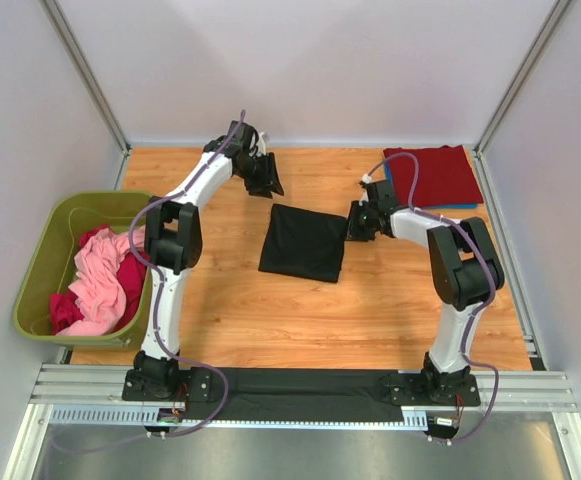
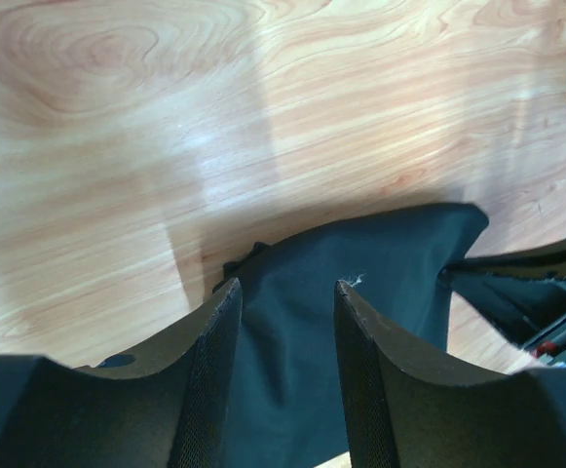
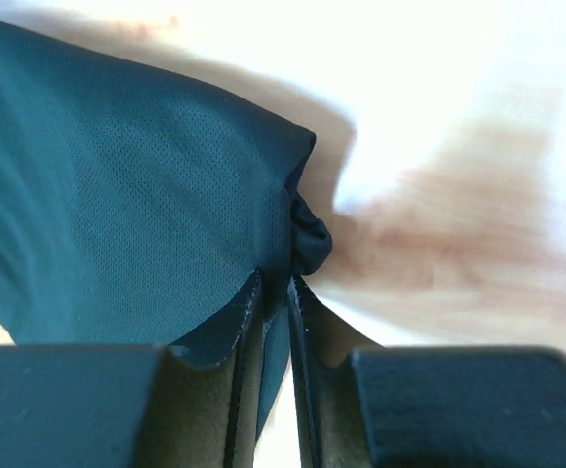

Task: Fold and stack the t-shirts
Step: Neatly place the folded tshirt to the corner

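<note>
A folded black t-shirt [image 1: 303,242] lies in the middle of the wooden table. My right gripper [image 1: 355,222] is shut on its right edge; the right wrist view shows the cloth [image 3: 136,185] pinched between the fingers [image 3: 275,283]. My left gripper [image 1: 268,178] is open and empty, above the table just behind the shirt's far left corner; the shirt [image 2: 360,283] shows between and beyond its fingertips [image 2: 284,289]. A folded dark red t-shirt [image 1: 438,175] lies on a blue one [image 1: 450,207] at the back right.
An olive-green bin [image 1: 38,262] at the left edge holds pink [image 1: 105,285] and magenta [image 1: 65,310] shirts. Grey walls enclose the table on three sides. A metal rail [image 1: 300,385] runs along the near edge by the arm bases.
</note>
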Robot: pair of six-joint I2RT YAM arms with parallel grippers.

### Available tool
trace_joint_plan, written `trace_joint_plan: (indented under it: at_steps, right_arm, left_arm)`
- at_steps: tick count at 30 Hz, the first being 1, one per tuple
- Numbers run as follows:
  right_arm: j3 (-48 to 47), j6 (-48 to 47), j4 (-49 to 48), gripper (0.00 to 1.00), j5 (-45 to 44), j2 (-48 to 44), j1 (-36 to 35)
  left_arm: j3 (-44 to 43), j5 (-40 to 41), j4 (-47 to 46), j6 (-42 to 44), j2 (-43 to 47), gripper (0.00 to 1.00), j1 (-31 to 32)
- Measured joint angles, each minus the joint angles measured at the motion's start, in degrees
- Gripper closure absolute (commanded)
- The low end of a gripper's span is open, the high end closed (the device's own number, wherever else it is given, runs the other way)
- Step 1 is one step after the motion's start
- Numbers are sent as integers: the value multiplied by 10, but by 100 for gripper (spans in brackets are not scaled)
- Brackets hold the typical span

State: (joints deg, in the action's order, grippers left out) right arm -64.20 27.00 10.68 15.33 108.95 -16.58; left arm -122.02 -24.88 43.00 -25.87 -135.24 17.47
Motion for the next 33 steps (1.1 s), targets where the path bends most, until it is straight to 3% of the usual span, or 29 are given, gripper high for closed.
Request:
trace_joint_plan:
  at_steps: [2,5,11,15,20,28,33]
  right_arm:
    - [-26,-27,7,77,10,16,5]
    - [-68,-50,24,56,32,36,11]
    - [-110,-56,33,42,68,40,14]
    - [-94,-51,36,40,72,26,14]
    - [-78,-50,47,40,71,21,14]
    - [-53,-56,51,40,63,21,12]
    - [-36,-52,20,42,66,17,-3]
  left_arm:
    - [0,1,5,-1,-1,50,0]
    - [0,20,24,0,-1,49,1]
    - [48,102,72,-12,56,49,3]
    - [162,115,74,-29,174,49,1]
    - [243,107,74,-34,281,50,0]
    - [369,84,78,-30,339,50,1]
    - [386,78,86,-27,367,50,1]
